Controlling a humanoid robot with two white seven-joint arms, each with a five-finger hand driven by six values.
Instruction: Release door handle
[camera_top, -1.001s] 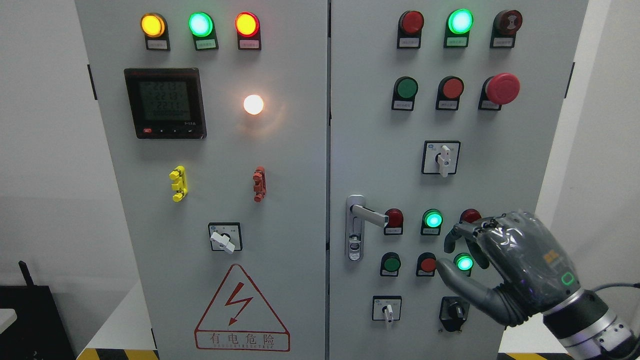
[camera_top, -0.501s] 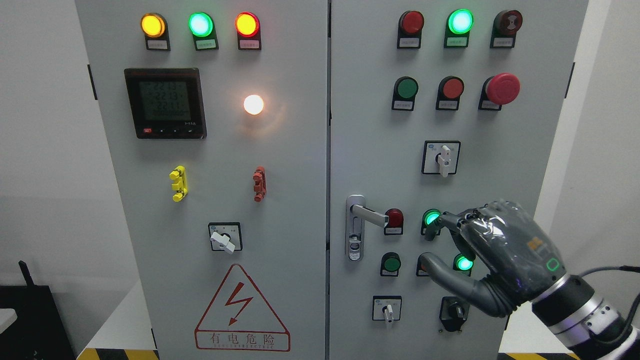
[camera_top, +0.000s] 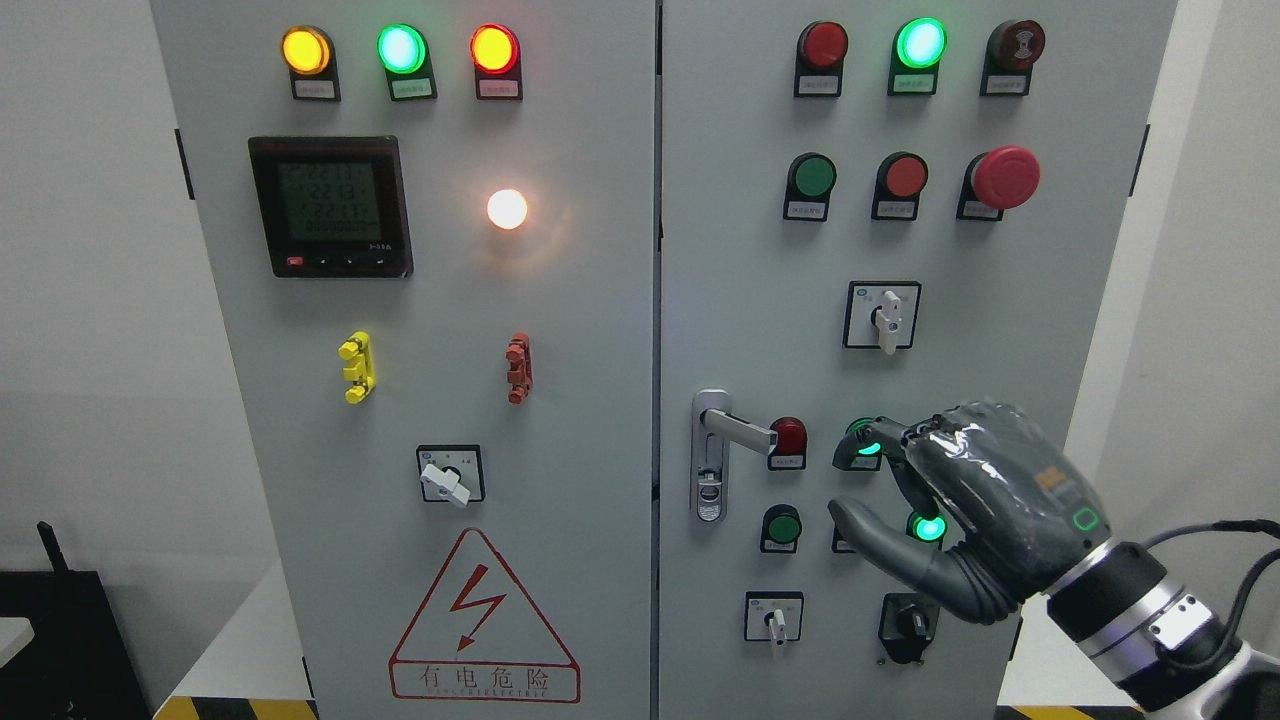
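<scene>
A tall grey electrical cabinet (camera_top: 560, 330) with two doors fills the space in front of me. The right door (camera_top: 1000, 330) carries rows of buttons and lamps, and the robot's right hand (camera_top: 960, 510) hovers in front of its lower half, the arm coming in from the lower right. The fingers (camera_top: 868, 440) are loosely curled and the thumb (camera_top: 870, 535) stretches out below them; they grip nothing.

Left of the fingertips, apart from them, is the silver door handle (camera_top: 737, 430), its lever pointing toward the hand from a narrow vertical plate. Between handle and fingertips sits a dark red button (camera_top: 789, 437). A lit green button (camera_top: 866, 447) glows right behind the curled fingers, partly hidden, and another green lamp (camera_top: 930, 527) shines in the gap between fingers and thumb. Below the thumb there is a black rotary switch (camera_top: 908, 625), and further left of it a small white selector switch (camera_top: 774, 620). Well above the fingers stands a red mushroom stop button (camera_top: 1005, 177).
</scene>
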